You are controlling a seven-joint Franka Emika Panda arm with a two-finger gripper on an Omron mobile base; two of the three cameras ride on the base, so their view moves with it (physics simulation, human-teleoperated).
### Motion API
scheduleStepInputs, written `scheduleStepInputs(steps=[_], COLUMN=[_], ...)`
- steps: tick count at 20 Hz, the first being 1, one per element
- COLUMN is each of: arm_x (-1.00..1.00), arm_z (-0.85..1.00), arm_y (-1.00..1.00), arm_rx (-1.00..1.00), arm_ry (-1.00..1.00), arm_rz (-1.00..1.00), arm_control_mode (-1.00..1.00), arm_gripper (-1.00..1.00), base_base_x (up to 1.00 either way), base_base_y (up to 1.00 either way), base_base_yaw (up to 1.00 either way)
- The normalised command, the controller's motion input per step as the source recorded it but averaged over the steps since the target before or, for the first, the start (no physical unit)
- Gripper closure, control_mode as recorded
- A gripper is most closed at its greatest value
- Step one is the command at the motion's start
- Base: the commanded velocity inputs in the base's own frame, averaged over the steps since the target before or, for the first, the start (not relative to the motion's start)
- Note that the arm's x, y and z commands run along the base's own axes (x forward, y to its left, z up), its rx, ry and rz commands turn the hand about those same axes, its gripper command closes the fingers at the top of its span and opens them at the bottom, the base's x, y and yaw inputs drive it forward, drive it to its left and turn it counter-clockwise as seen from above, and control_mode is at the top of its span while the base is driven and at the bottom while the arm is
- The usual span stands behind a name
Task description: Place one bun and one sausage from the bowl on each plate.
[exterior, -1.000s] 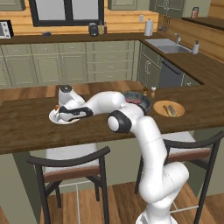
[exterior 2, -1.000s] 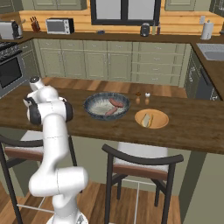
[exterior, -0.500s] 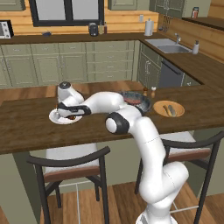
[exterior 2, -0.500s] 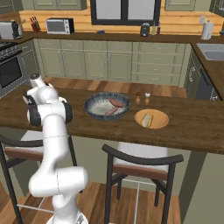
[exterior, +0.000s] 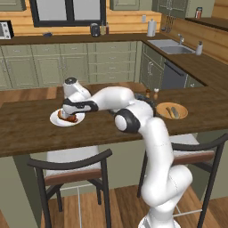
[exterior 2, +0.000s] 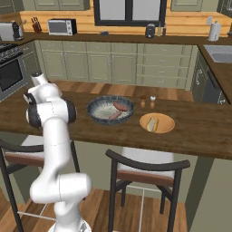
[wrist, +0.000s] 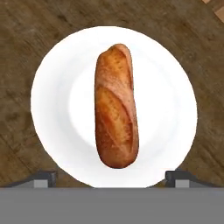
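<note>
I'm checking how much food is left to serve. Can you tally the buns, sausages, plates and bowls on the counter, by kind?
Buns: 2, one on the white plate (bun), one on the orange plate (bun)
Sausages: 2, both in the bowl (sausage, sausage)
Plates: 2
Bowls: 1
Total: 7

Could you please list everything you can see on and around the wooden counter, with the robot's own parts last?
Bun: one, golden-orange, lying on the white plate.
White plate: one, on the counter under the end effector.
Bowl: one, dark grey-blue, mid-counter.
Sausages: two, red-brown, in the bowl.
Orange-tan plate: one, beside the bowl, holding a pale item, likely a second bun, and a darker piece beside it in the left base view.
Shakers: two, small, behind the bowl.
Counter: one, dark wood.
Stools: two, dark-framed, in front of the counter.
End effector: one, open above the white plate, fingertips apart.
</note>
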Motion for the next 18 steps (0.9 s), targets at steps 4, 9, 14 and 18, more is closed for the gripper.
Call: scheduleStepInputs(steps=[4, 9, 14, 18], arm_x=[-0.94, -0.68, -0.33, -0.07], arm_z=[0.40, 0.59, 0.82, 0.58], arm_y=[-0.93, -0.97, -0.83, -0.94], arm_rx=[0.00, 0.05, 0.07, 0.06], arm_ry=[-0.06, -0.01, -0.01, 0.00], arm_rz=[0.00, -0.06, -0.21, -0.31], arm_control_mode=[-1.00, -1.00, -1.00, -1.00], arm_gripper=[-1.00, -1.00, -1.00, -1.00], base_base_x=[0.00, 0.00, 0.00, 0.00], base_base_y=[0.00, 0.00, 0.00, 0.00], base_base_yaw=[0.00, 0.00, 0.00, 0.00])
